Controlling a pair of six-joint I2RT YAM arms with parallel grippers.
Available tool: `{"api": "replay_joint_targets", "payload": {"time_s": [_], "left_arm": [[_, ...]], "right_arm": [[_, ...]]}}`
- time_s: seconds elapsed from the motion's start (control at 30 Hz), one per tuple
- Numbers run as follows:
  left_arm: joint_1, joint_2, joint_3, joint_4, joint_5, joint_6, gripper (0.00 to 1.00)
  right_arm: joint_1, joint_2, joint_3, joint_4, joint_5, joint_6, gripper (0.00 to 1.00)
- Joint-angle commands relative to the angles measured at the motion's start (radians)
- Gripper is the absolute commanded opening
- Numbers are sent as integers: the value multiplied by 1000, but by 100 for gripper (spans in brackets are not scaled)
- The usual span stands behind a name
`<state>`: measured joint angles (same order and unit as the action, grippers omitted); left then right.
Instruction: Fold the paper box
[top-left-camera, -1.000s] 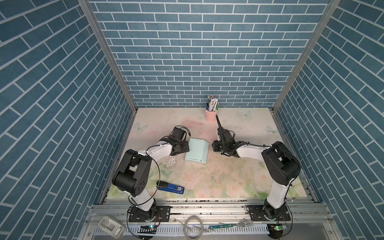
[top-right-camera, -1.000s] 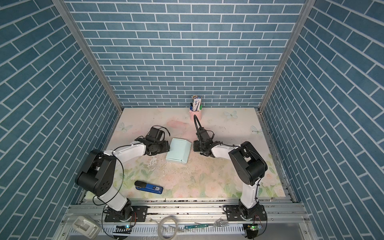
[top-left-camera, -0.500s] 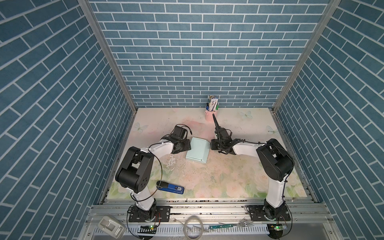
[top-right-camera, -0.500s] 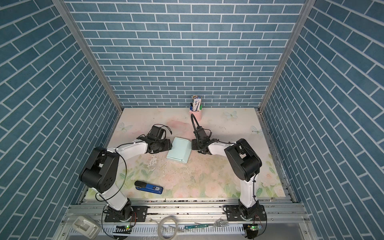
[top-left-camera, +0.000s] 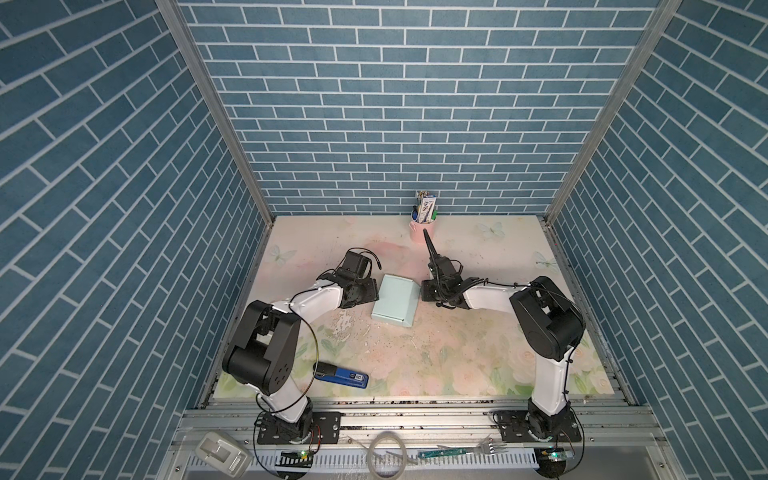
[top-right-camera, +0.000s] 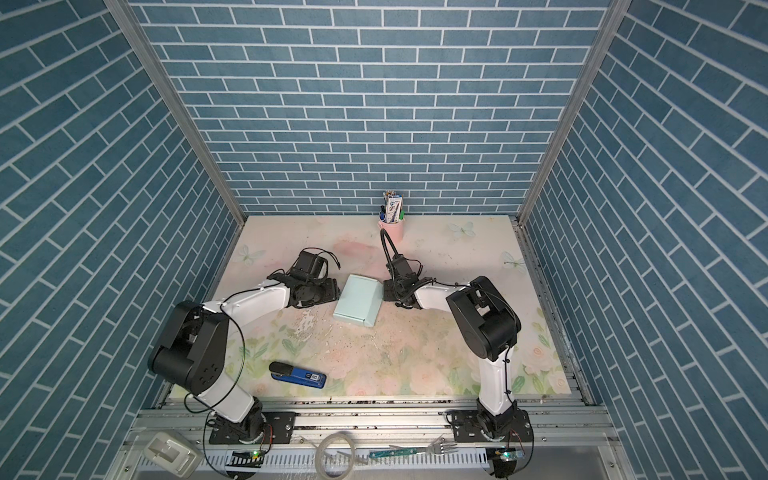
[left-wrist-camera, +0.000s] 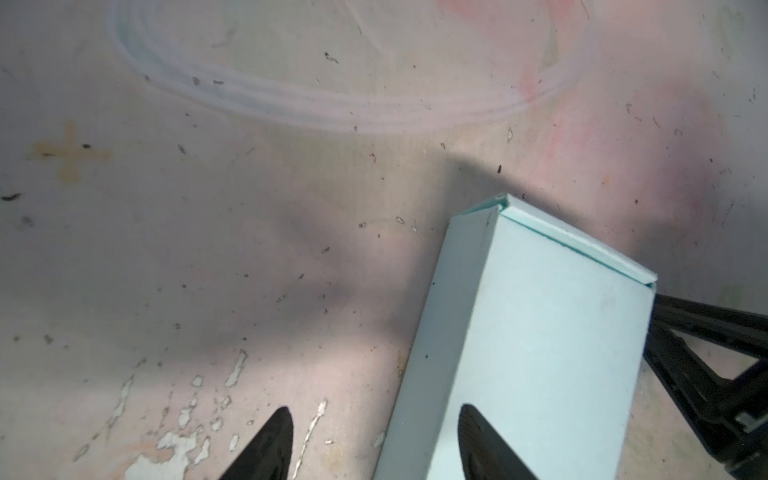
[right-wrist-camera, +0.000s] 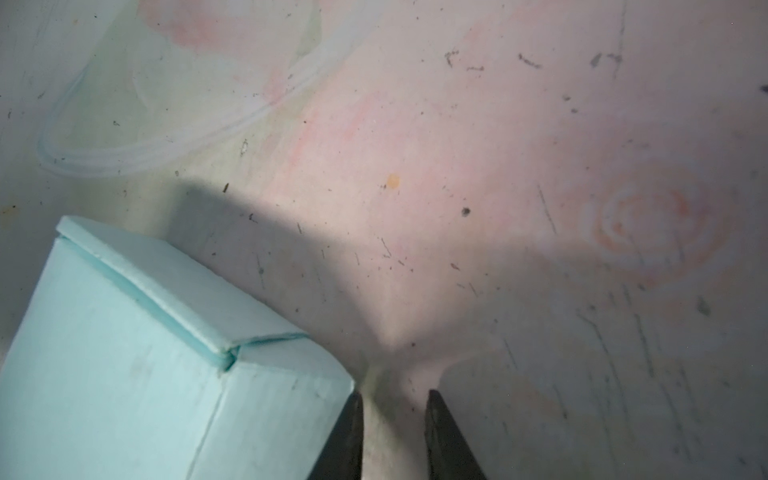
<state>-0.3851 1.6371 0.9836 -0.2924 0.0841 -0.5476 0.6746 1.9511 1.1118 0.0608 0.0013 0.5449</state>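
Since the paper box (top-left-camera: 394, 300) looks closed, we flank it, seemingly to steady it: left gripper (left-wrist-camera: 374, 409) gaping, right gripper (right-wrist-camera: 394, 392) narrowly parted, neither clamping.

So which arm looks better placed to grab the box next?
Probably left: the left gripper stands wide open, straddling an edge of the box. The right gripper, jaws barely apart, sits beside it.
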Motion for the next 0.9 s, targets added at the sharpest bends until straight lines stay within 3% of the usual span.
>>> {"api": "replay_joint_targets", "payload": {"time_s": [0.0,0.5,0.87], "left_arm": [[22,-11,26,-59,-48,27,65],[17,209,148,-87,-25,130,68],[-62,277,195,-60,10,122,68]], "right_arm": [[-4,-38,-28,-22,22,12,28],[4,9,2,-22,4,34,28],[30,97,115,-90,4,24,28]]}}
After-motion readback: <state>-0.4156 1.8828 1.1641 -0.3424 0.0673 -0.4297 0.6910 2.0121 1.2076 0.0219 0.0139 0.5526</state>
